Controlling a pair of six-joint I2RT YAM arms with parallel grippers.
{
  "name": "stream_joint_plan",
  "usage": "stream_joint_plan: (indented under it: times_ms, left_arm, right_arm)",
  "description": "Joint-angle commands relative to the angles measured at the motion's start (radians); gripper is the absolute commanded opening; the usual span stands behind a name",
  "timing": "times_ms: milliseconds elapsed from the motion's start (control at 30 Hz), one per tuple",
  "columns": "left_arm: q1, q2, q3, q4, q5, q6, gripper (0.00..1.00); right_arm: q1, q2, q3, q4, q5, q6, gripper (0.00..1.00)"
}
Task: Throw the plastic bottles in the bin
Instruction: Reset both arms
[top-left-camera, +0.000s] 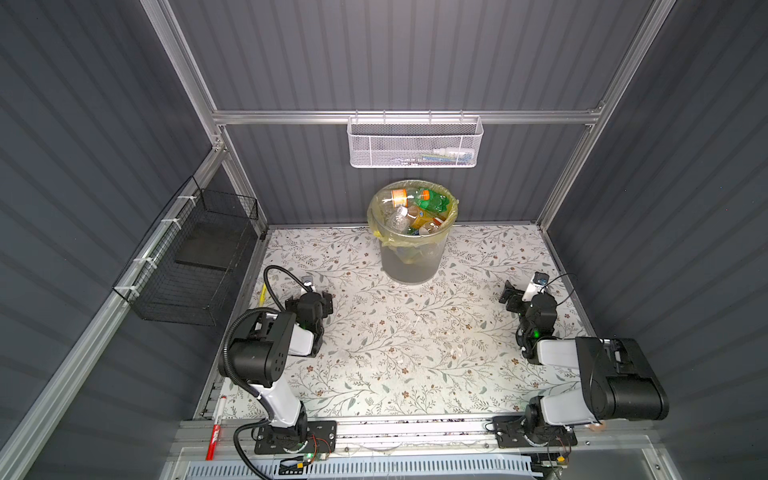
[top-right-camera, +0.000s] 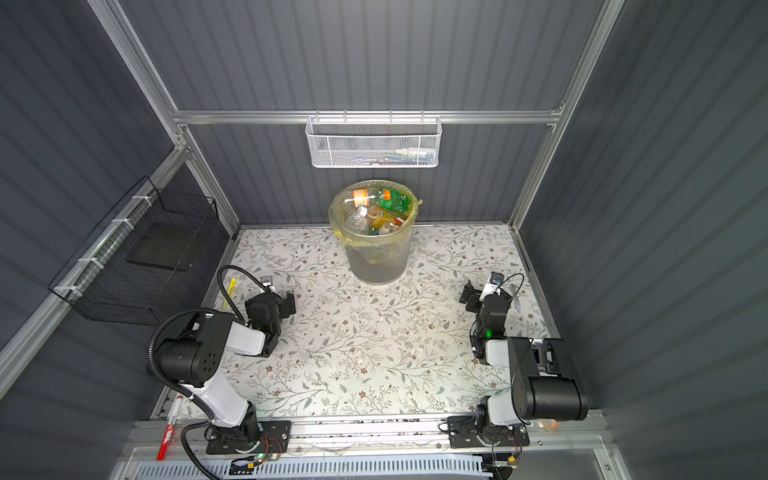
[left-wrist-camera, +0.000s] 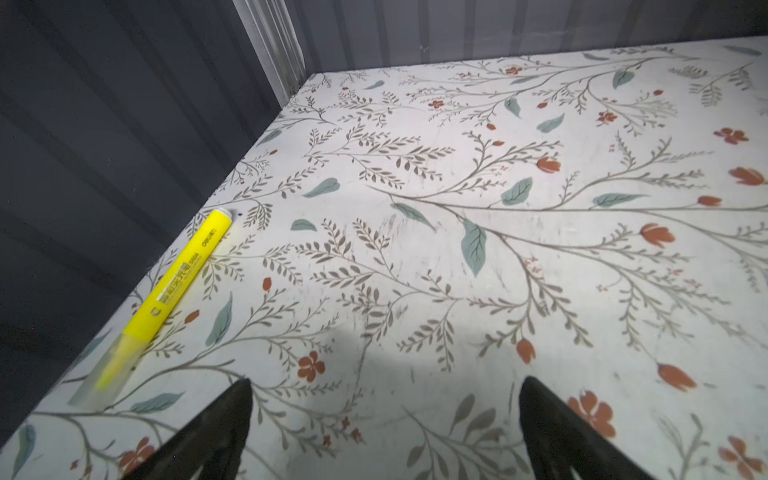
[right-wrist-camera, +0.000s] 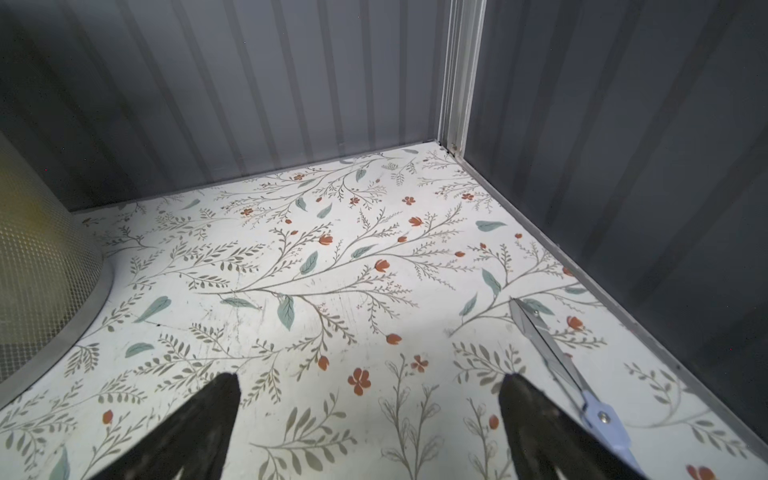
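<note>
Plastic bottles (top-left-camera: 415, 210) all lay heaped in the bin (top-left-camera: 409, 266); the task looked finished
One bin stood at the table's (top-left-camera: 395, 353) back edge, at least five bottles showing in its tangled pile; the left gripper (left-wrist-camera: 384, 382) and right gripper (right-wrist-camera: 370, 378) hung wide open, empty; no bottle lay loose outside

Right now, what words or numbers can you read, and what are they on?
"deli", as best it reads: on the yellow highlighter.
Longer label strip on the same highlighter: too blurred to read.
White print on the red marker pen: too small to read.
Labels on the plastic bottles in the bin: too small to read.
</note>
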Motion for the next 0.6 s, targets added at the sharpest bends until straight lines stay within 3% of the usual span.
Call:
stream_joint_plan:
  times_ms: [0, 567]
  left_arm:
    - [0.007, -0.005, 0.012, 0.032, 0.025, 0.011, 1.00]
    - [0.007, -0.009, 0.011, 0.026, 0.023, 0.009, 1.00]
  right_arm:
    - [-0.003, 0.018, -0.004, 0.038, -0.008, -0.012, 0.99]
    - [-0.003, 0.011, 0.002, 0.014, -0.009, -0.010, 0.99]
